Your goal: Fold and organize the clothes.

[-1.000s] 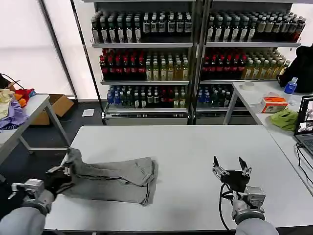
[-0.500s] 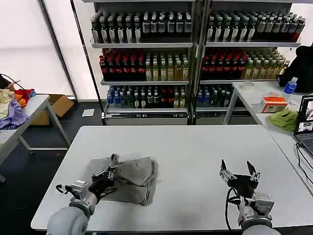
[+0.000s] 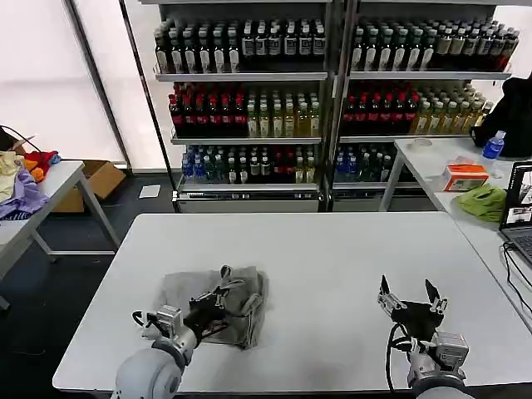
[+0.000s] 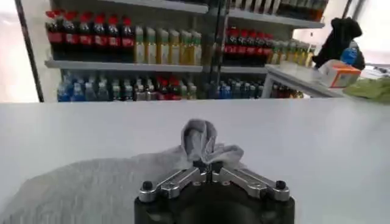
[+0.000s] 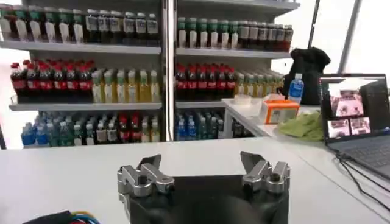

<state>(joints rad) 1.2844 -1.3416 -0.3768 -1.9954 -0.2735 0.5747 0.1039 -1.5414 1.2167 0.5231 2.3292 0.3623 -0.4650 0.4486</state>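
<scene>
while your left gripper [image 3: 223, 299] pinches a fold of the grey shirt [image 3: 209, 302], the fold runs rightward.
shirt lies front-left on the table [image 3: 332, 258]; right gripper [image 3: 411, 297] waits well apart, jaws spread.

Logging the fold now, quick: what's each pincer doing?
Left pincer: closed on a pinch of the grey shirt.
Right pincer: open, holding nothing.
</scene>
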